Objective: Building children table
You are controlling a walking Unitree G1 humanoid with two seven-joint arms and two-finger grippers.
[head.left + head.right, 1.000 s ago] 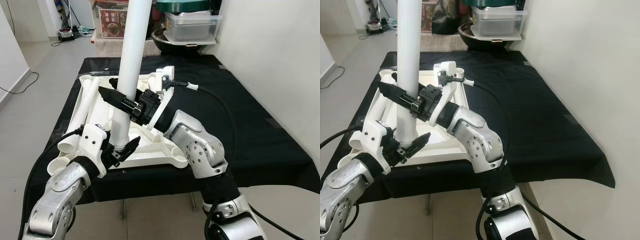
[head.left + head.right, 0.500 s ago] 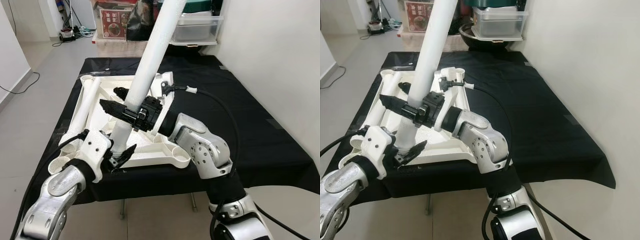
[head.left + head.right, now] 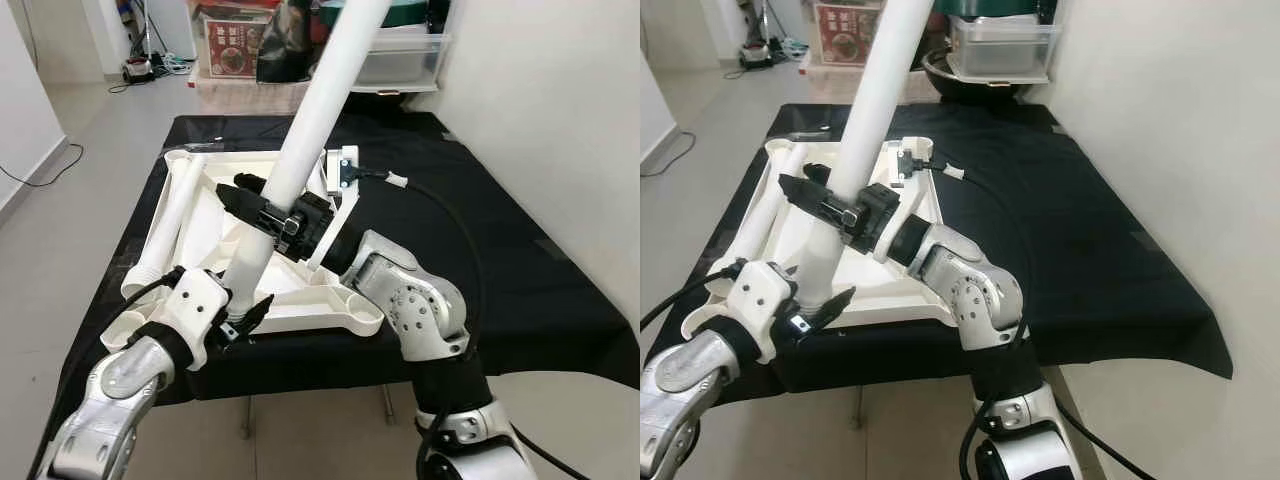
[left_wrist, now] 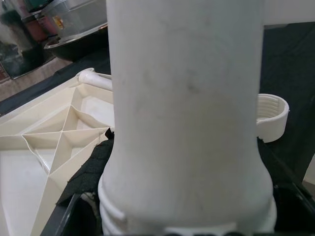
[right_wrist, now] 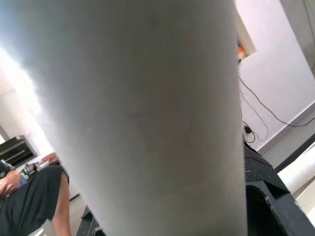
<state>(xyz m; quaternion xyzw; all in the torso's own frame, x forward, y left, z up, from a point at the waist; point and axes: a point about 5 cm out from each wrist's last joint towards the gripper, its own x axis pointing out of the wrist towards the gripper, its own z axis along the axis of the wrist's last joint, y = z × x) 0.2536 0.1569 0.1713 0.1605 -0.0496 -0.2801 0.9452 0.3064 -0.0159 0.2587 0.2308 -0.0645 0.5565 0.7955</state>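
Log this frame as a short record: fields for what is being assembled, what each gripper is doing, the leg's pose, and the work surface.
assembly: white plastic children's tabletop, lying upside down, ribbed underside up
part in hand: long white cylindrical table leg
leg pose: tilted, its top toward the robot's right, threaded lower end by the middle of the tabletop's near edge
left gripper: at the leg's base
right gripper: shut on the leg, higher up
spare part: second white leg lying along the tabletop's left edge
surface: table under a black cloth

Left claw [image 3: 240, 318] clamped low, right claw [image 3: 262, 208] clamped higher, both elbows bent
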